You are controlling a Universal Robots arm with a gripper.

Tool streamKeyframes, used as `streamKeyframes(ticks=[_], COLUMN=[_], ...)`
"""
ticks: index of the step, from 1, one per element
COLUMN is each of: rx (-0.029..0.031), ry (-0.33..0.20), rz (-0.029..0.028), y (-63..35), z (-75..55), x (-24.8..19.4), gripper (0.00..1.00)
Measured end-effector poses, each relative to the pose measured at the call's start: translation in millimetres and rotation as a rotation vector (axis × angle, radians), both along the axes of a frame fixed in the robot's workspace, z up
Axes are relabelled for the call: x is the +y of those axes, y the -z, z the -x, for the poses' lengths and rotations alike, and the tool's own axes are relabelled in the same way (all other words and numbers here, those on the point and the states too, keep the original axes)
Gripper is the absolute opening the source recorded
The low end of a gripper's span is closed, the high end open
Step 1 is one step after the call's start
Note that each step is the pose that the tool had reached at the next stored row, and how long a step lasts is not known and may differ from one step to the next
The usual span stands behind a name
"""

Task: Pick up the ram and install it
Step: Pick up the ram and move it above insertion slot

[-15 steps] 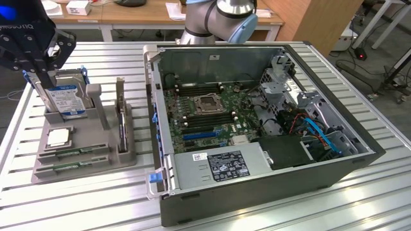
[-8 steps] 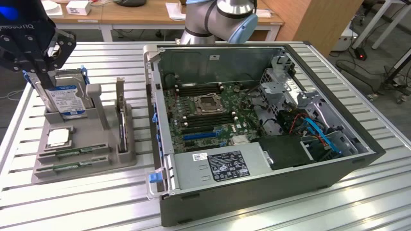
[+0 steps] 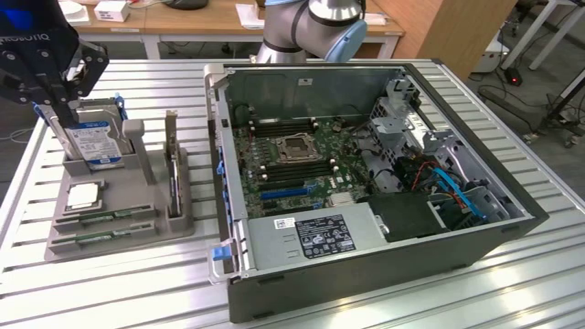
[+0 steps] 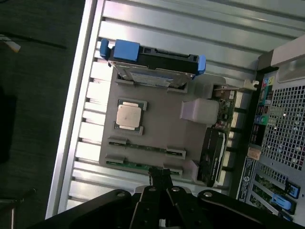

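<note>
Your gripper [image 3: 57,103] hangs over a grey fixture tray [image 3: 119,240], above the end away from the upright hard drive [image 3: 92,140]. Its fingers are pressed together and nothing is between them. The tray sits on a slatted metal table [image 3: 109,295], at the exterior view's left of an open computer case [image 3: 366,274].

The ram lies at that end of the tray, the end nearest the exterior camera. Two green sticks stand on edge there in parallel slots. The inner ram stick [image 3: 103,218] sits next to the square processor chip [image 3: 82,197], and the outer ram stick [image 3: 96,238] runs beside the tray's edge. Both long axes cross the tray's width, roughly left to right in the exterior view, at a right angle to the line from hard drive to ram. So from your gripper the ram lies almost straight below.

In the wrist view, the closed fingertips [image 4: 155,177] line up with the outer ram stick [image 4: 138,165], over the half nearer the case, with the inner ram stick [image 4: 143,145] just beyond. The exterior view suggests the gripper is raised clear of both sticks, not touching.
</note>
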State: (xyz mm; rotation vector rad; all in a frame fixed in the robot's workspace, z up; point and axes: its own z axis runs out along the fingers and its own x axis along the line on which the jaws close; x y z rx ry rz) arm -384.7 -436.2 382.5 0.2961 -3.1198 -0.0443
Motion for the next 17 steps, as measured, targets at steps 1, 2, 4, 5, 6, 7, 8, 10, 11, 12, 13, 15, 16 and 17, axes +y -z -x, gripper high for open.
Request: streamKeyframes(ticks=[1, 2, 4, 5, 6, 7, 8, 10, 11, 12, 13, 15, 16, 17], rx=[0.0001, 0.0002, 0.0002, 0.0004, 0.0004, 0.0006, 0.0007, 0.0010, 0.0011, 0.0013, 0.0014, 0.0017, 0.0020, 0.0021], ry=[-0.012, -0.023, -0.044, -0.055, -0.066, -0.078, -0.090, -0.112, -0.122, -0.132, -0.141, -0.161, -0.171, -0.180], rz=[0.0020, 0.0040, 0.0089, 0.0120, 0.0150, 0.0182, 0.0212, 0.0287, 0.0324, 0.0364, 0.0404, 0.0493, 0.0536, 0.0576], y=[0.0, 0.0, 0.0, 0.0, 0.0, 0.1, 0.1, 0.1, 0.1, 0.1, 0.1, 0.1, 0.1, 0.1], z=[0.0, 0.1, 0.1, 0.0, 0.0, 0.1, 0.1, 0.1, 0.1, 0.2, 0.2, 0.3, 0.4, 0.4], x=[0.0, 0.0, 0.0, 0.0, 0.0, 0.0, 0.0, 0.0, 0.0, 0.0, 0.0, 0.0, 0.0, 0.0], gripper=[0.09, 0.09, 0.09, 0.09, 0.09, 0.09, 0.09, 0.09, 0.09, 0.09, 0.09, 0.09, 0.09, 0.09])
